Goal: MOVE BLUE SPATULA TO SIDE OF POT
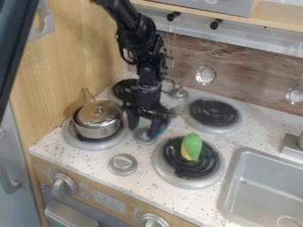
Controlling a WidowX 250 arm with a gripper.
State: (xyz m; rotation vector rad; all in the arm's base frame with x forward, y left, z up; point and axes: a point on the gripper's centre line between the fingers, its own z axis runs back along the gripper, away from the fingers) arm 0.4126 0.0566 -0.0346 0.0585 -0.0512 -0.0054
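A black robot arm (142,48) comes in from the top edge, left of centre, and hangs down over a toy stove. Its claw (144,127) is near the middle of the frame, spread wide, with a gap showing between its two fingers. At the finger on the right of the frame is a blurred bluish-purple patch (158,129); I cannot tell whether it is the blue spatula. The silver pot (98,128), with a shiny domed lid (99,112) on top, sits on the front burner left of centre, beside the claw.

The speckled white bench (89,155) holds three more dark coil burners: one behind the pot (124,90), one right of centre towards the back (214,113), and one in front, just below the middle of the frame (177,174). On that last one lies a green and yellow object (192,146). A round silver knob (123,164) sits on the bench below the pot, and a smaller round metal piece (144,135) is just below the claw. At lower right is a grey sink (263,188). A slotted metal utensil (205,75) hangs against the brown wood-grain backing (248,80) at upper right, and another metal utensil (294,95) hangs at the right edge. Two large control knobs are on the wooden front panel (106,195) along the bottom
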